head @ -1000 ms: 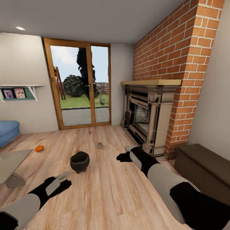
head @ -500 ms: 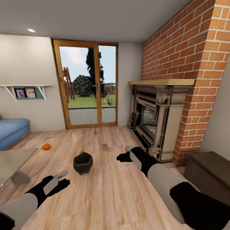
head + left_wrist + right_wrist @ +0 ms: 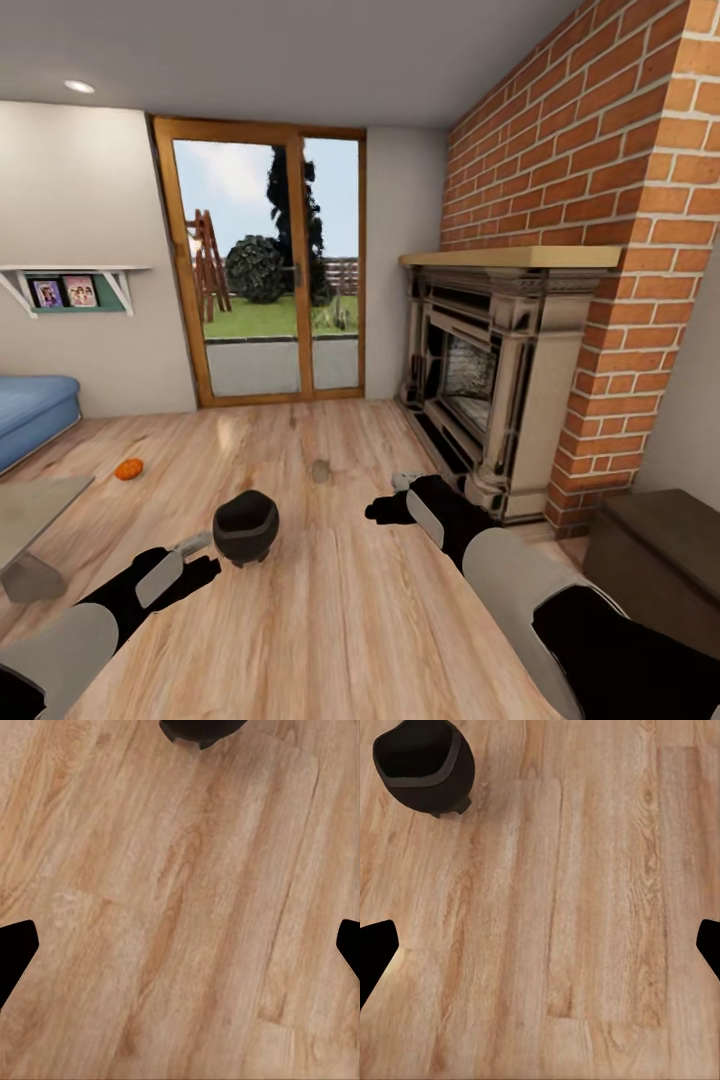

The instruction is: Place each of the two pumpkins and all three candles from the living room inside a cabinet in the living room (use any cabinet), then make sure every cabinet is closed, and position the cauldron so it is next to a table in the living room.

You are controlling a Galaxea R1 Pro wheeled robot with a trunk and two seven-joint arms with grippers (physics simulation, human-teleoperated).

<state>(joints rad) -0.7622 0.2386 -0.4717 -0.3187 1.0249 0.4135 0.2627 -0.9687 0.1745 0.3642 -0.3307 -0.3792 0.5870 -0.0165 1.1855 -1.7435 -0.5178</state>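
Observation:
The black cauldron (image 3: 245,527) stands upright on the wood floor, just beyond my left gripper (image 3: 196,556), which is open and empty. In the left wrist view the cauldron (image 3: 198,727) lies ahead of the wide-apart fingers (image 3: 15,954). One orange pumpkin (image 3: 128,469) lies on the floor further left, near the table (image 3: 22,506). A small grey-brown candle (image 3: 320,470) stands on the floor in the middle. My right gripper (image 3: 386,508) is open over bare floor. The right wrist view has the cauldron (image 3: 424,763) off to one side.
The low dark-brown cabinet (image 3: 655,545) sits at the right, its fronts not visible from here. A brick fireplace (image 3: 480,400) fills the right wall. A glass door (image 3: 262,290) is at the back and a blue sofa (image 3: 30,412) at the far left.
The camera swung, so the whole room shifted in the picture. The cauldron now appears closer to my left gripper. Both arms hold much the same pose.

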